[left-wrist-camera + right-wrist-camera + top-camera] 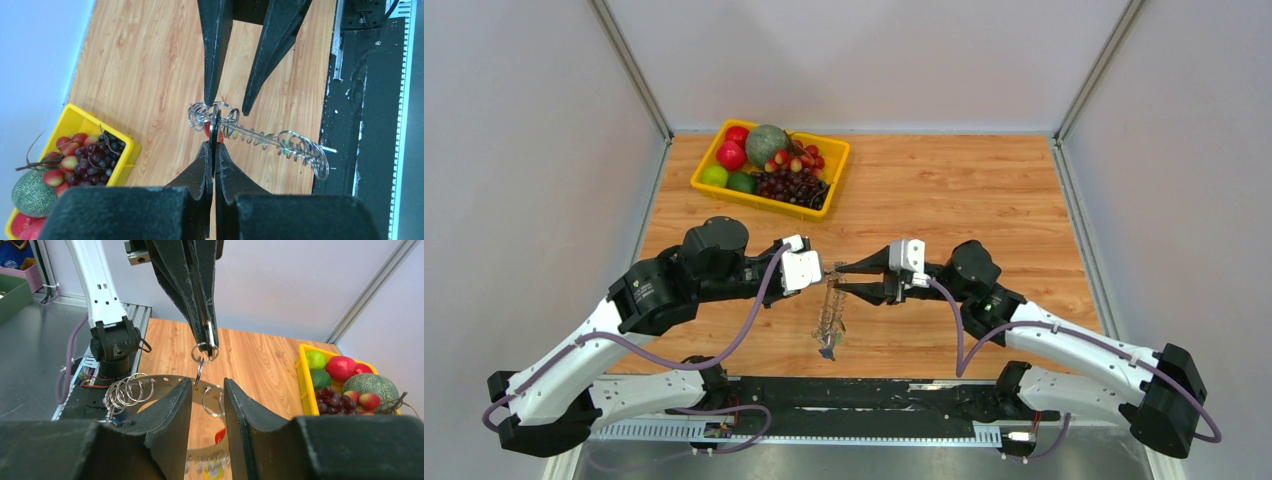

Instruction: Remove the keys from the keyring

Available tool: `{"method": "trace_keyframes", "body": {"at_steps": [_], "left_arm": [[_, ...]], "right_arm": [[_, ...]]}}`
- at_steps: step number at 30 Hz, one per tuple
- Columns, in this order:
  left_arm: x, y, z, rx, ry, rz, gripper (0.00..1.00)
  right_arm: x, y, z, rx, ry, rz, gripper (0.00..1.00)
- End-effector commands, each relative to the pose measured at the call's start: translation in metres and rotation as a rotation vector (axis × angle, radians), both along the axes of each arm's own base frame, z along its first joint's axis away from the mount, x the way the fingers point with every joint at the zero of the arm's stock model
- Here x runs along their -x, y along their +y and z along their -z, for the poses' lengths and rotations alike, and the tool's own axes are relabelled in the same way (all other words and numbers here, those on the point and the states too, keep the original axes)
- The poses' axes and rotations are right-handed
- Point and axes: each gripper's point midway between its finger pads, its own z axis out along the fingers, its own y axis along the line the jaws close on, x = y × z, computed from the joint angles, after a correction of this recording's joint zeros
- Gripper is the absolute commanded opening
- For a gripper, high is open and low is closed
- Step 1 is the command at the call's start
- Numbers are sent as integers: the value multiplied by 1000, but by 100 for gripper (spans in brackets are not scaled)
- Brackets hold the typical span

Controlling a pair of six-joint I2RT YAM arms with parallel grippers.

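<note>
The keyring [831,305] hangs between my two grippers above the wooden table. It is a flat silvery band with holes [162,382] carrying several small split rings [127,390]. The keys [828,345] dangle at its lower end; a red head [219,436] and a blurred yellow head [215,472] show. My left gripper [824,268] is shut on a small split ring at the top of the keyring [215,127], and it also shows in the right wrist view [207,337]. My right gripper [842,278] is open, its fingers [182,405] on either side of the band without closing on it.
A yellow fruit tray [699,180] with apples, grapes and a melon stands at the table's far left. A black strip [874,395] runs along the near edge below the hanging keys. White walls with metal posts enclose the table.
</note>
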Motion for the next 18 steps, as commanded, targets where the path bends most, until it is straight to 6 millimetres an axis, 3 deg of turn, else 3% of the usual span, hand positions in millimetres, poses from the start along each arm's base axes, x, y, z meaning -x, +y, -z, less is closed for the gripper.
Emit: {"method": "trace_keyframes", "body": {"at_steps": [1, 5, 10, 18], "left_arm": [[1, -9, -37, 115, -59, 29, 0], [2, -9, -37, 115, -58, 31, 0], [1, -8, -38, 119, -65, 24, 0], [-6, 4, -40, 134, -94, -49, 0]], "right_arm": [[9, 7, -37, -85, -64, -33, 35], [11, 14, -36, -73, -54, -49, 30], [8, 19, -33, -52, -32, -38, 0], [-1, 6, -29, -41, 3, 50, 0]]}}
